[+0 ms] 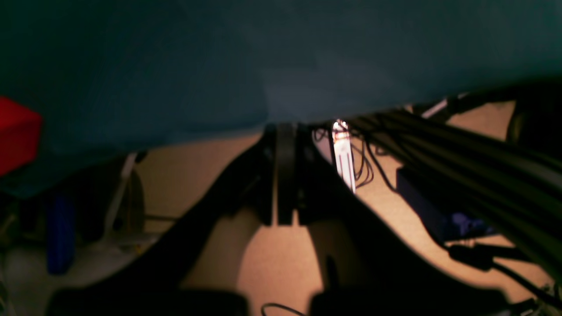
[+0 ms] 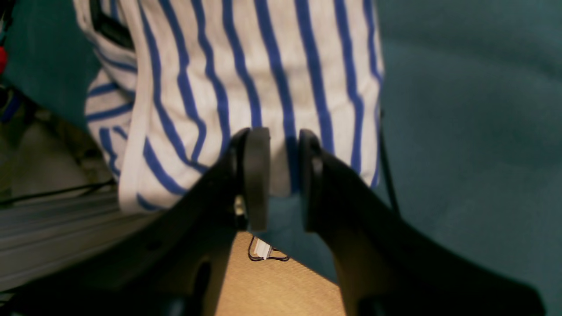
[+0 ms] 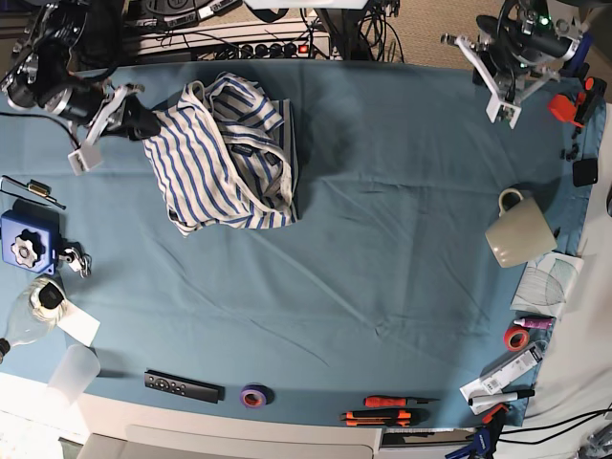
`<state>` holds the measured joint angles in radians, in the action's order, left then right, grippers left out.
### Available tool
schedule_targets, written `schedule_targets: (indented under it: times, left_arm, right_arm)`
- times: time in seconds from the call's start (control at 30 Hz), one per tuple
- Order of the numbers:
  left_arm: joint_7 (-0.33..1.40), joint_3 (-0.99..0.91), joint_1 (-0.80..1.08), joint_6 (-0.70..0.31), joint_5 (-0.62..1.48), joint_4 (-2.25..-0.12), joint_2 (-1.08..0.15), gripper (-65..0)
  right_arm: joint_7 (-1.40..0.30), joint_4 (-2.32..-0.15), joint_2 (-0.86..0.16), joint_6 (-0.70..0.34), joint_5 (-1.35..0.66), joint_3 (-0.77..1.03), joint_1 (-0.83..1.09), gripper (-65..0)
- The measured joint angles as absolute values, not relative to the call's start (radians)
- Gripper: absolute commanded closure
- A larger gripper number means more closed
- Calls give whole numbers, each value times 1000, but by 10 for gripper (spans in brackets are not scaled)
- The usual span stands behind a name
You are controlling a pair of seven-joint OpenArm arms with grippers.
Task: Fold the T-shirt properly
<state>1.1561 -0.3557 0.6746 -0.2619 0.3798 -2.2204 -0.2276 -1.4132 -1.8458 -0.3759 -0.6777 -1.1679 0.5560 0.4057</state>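
While I watch from the base view, surface: teal tablecloth (image 3: 382,239) covers the table.
T-shirt (image 3: 225,158): bunched, far left.
Right gripper (image 2: 283,175): above it, empty.
Left gripper (image 1: 285,175): pressed together, empty.
Around: mug (image 3: 519,231), remote (image 3: 182,386).

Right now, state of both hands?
Left hand: closed, empty, moving near the table edge.
Right hand: partly closed, empty, above the striped T-shirt.
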Motion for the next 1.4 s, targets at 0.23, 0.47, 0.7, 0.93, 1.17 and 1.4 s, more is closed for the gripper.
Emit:
schedule_targets:
  times: [0.23, 0.47, 0.7, 0.93, 1.17, 1.4]
  left_arm:
    - [1176, -356, 742, -262, 395, -2221, -228, 0]
    - [1182, -356, 826, -262, 416, -2221, -228, 0]
    - [1182, -356, 896, -262, 417, -2221, -228, 0]
    - [1177, -356, 942, -262, 417, -2202, -196, 0]
    - [1142, -355, 947, -313, 419, -2066, -127, 0]
    - [1066, -356, 918, -312, 413, -1918, -127, 0]
  right_arm:
    - [-1413, -1846, -376, -678, -1168, 556, 495, -125]
    - [-1410, -1846, -376, -677, -1169, 556, 584, -125]
    - [-1406, -1846, -376, -685, -1118, 555, 699, -125]
    - [-1406, -1846, -345, -693, -1032, 555, 795, -124]
    - [-1402, -1818, -243, -697, -947, 555, 804, -125]
    - [-1393, -1753, -241, -698, -902, 555, 801, -125]
